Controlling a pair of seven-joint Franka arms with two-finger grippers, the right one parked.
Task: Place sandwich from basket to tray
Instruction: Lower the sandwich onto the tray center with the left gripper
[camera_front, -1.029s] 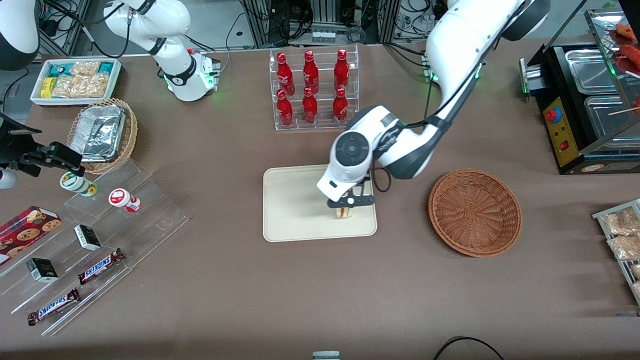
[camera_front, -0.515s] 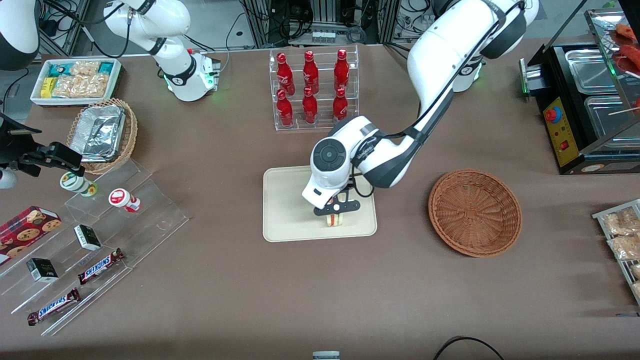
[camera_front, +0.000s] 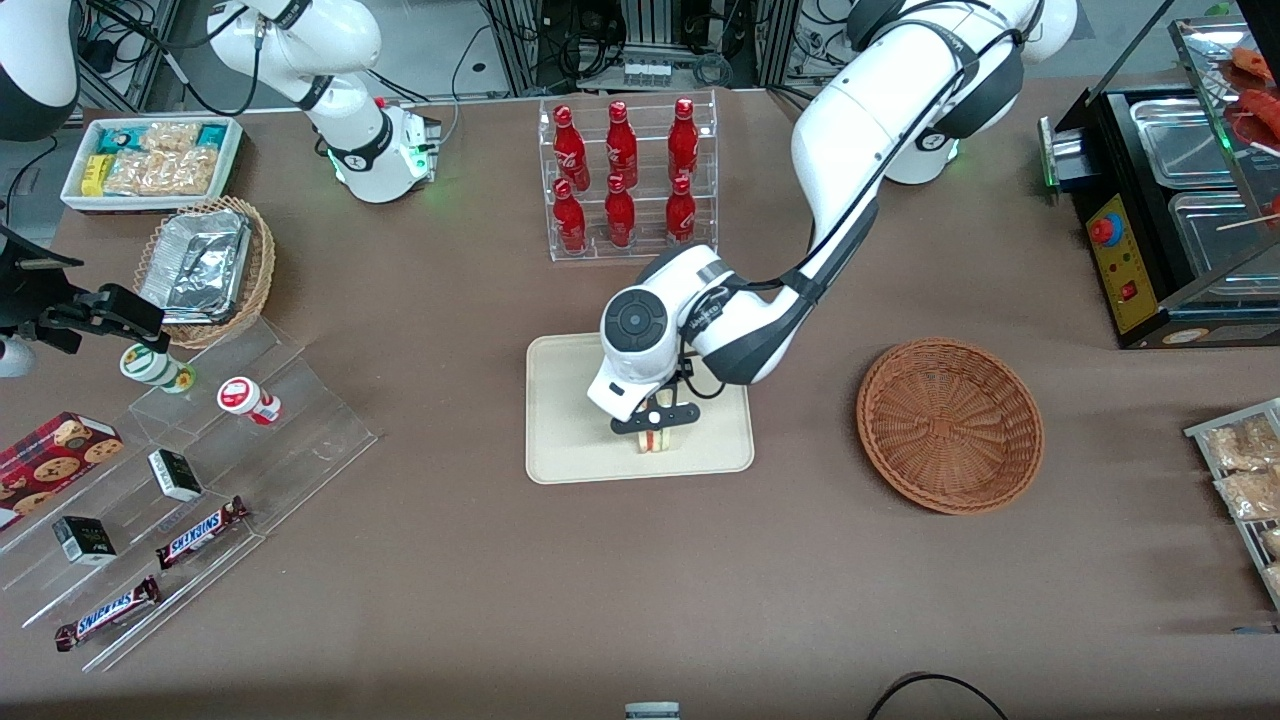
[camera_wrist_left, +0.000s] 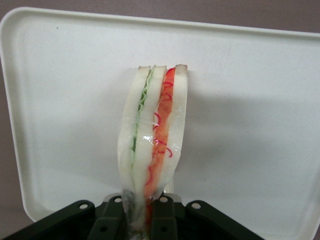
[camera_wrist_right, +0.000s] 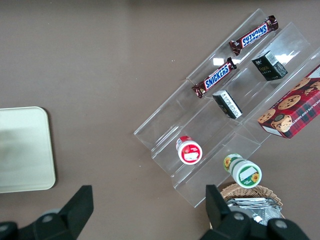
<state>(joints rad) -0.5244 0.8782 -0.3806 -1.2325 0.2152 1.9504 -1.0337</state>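
You had the tray (camera_front: 570, 420) on the worktop (camera_front: 640, 580), the gripper (camera_front: 656, 428) above the part of it nearer the front camera, fingers (camera_wrist_left: 162, 220) clamped on the sandwich (camera_wrist_left: 154, 140) held cut edge out over the tray, and the basket (camera_front: 949, 425) lay toward the working arm's end.

A: What's on the table w/ the acrylic stuff?

B: Clear rack of six red bottles (camera_front: 622, 180), farthest from front cam. Toward parked arm's end: stepped clear display (camera_front: 200, 480) w/ two Snickers bars (camera_front: 202, 531), two small dark boxes (camera_front: 174, 474), cookie box (camera_front: 55, 455), two little cups (camera_front: 248, 399).

A: Anything else?

B: Tan basket w/ foil containers (camera_front: 205, 268), white snack box (camera_front: 152, 160). Working arm's end: black food warmer (camera_front: 1170, 215).
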